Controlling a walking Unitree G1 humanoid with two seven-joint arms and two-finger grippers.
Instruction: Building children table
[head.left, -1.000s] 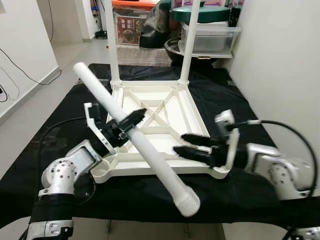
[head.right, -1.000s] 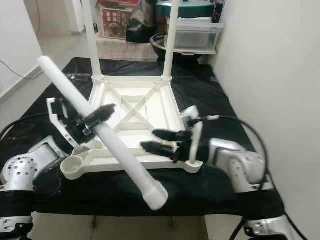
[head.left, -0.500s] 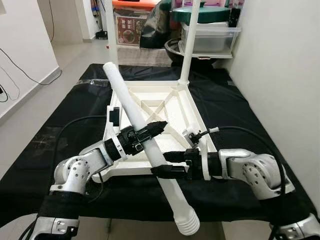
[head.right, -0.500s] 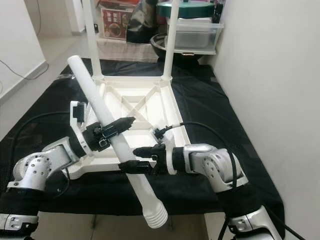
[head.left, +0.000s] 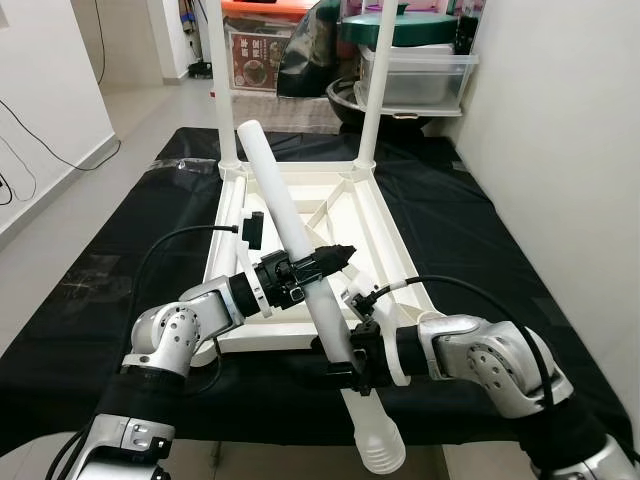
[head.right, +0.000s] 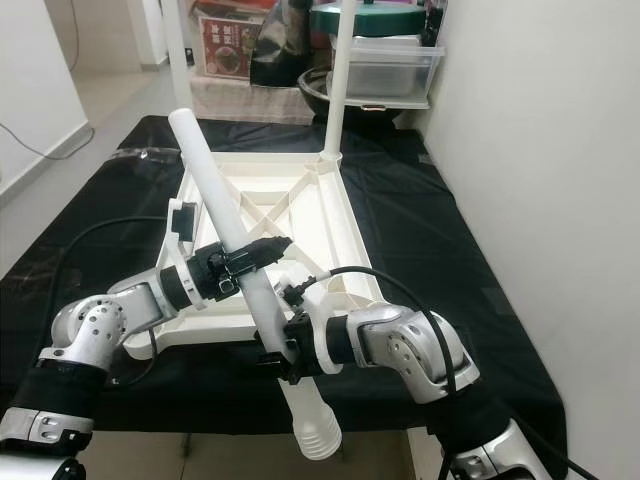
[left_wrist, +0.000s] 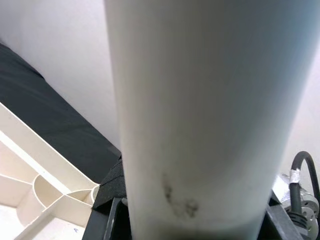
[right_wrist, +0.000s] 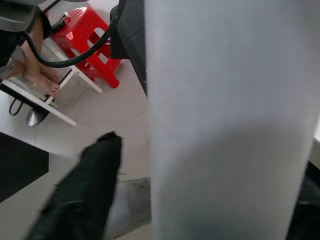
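A long white table leg (head.left: 290, 235) slants above the near edge of the upside-down white tabletop (head.left: 385, 225). Its ribbed screw end (head.left: 380, 450) points toward me and down. My left gripper (head.left: 330, 258) is shut on the leg's middle. My right gripper (head.left: 340, 362) sits lower on the same leg, open, with a finger on either side. In the right wrist view one black finger (right_wrist: 85, 190) stands a little off the leg (right_wrist: 225, 125). Two fitted legs (head.left: 222, 90) (head.left: 372, 100) stand upright at the tabletop's far corners.
The tabletop lies on a black cloth (head.left: 480, 230) over a low surface. A white wall (head.left: 560, 150) runs close on the right. A clear storage box (head.left: 415, 75) and clutter stand behind. A red stool (right_wrist: 82, 37) and a person's bare foot (right_wrist: 37, 75) are on the floor below.
My left gripper swung the leg right and more upright, toward the tabletop's middle. My right gripper moved left from the tabletop's near right corner and now straddles the leg's lower part.
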